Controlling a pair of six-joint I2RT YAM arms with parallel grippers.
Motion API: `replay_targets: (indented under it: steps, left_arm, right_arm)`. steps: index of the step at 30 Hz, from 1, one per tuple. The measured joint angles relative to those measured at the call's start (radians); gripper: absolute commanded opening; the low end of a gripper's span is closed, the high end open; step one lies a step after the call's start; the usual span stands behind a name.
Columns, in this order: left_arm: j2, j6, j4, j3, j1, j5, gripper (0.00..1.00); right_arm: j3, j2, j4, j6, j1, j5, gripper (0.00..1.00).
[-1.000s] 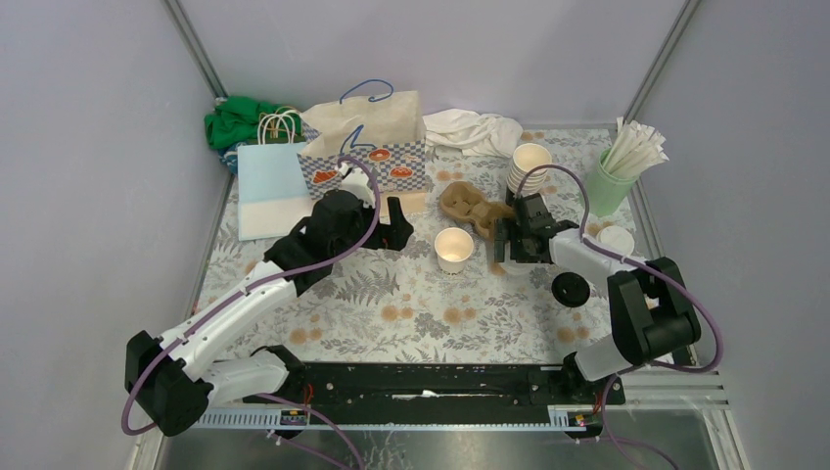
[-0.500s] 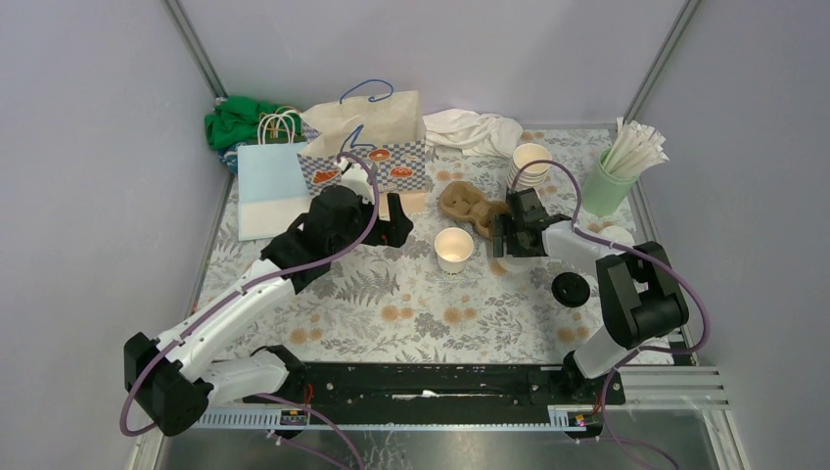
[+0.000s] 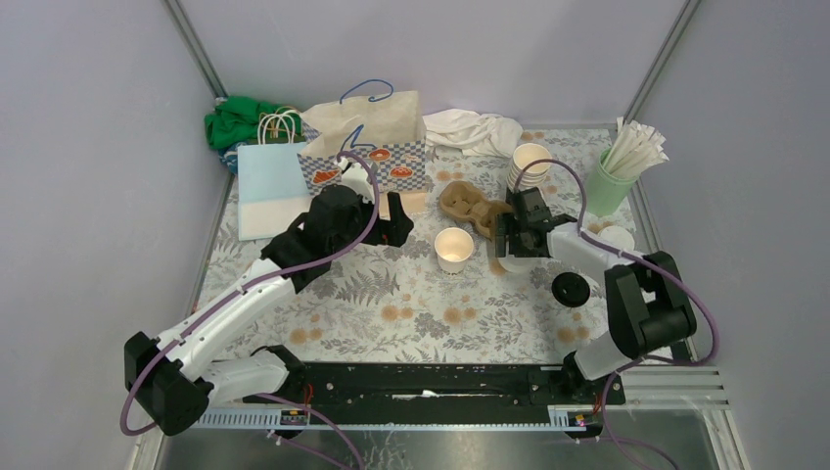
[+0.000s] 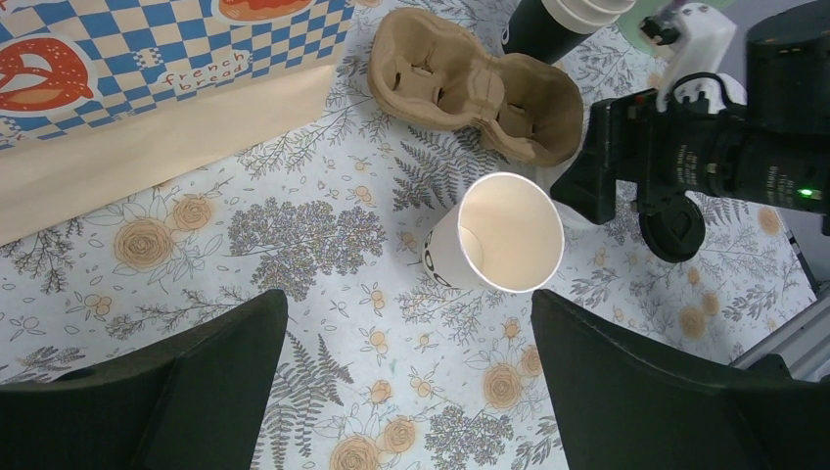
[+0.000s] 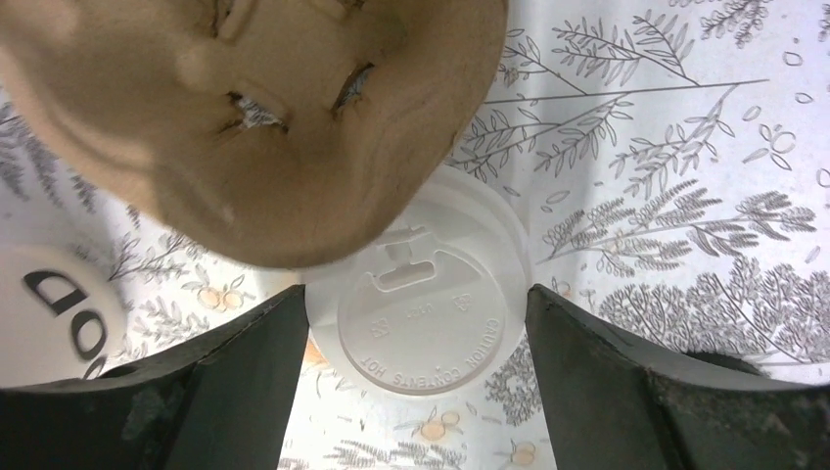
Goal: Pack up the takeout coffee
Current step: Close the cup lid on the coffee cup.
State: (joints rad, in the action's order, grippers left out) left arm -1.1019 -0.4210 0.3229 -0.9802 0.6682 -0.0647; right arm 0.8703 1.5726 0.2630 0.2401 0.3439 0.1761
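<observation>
Cups come first from above: we see one open paper cup (image 3: 453,249) standing on the floral table (image 3: 391,313) between the left gripper (image 3: 396,233) and right gripper (image 3: 507,240), clear of both. At the left wrist, the jaws gape wide and the cup stands upright ahead of them, near the pulp carrier (image 4: 470,83). At the right wrist, the fingers (image 5: 225,392) stand apart astride a white lid (image 5: 421,313) that lies flat, its far edge hidden by the carrier. We cannot tell whether they touch its rim.

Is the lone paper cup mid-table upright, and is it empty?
Upright and empty: the cup stands mouth up, lidless, its cream inside bare.
</observation>
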Motion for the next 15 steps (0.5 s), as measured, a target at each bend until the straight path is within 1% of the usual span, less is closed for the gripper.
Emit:
replay_targets:
  steps: [7,15]
  left_arm:
    - [-0.015,-0.006,-0.004,0.0,0.0,0.005,0.99]
    - [-0.04,-0.01,-0.005,0.0,0.0,0.026,0.99]
  right_arm:
    - [-0.03,-0.163,0.078,0.033,0.0,-0.029,0.86]
    - [-0.035,-0.328,0.209,0.068,0.001,-0.106,0.86]
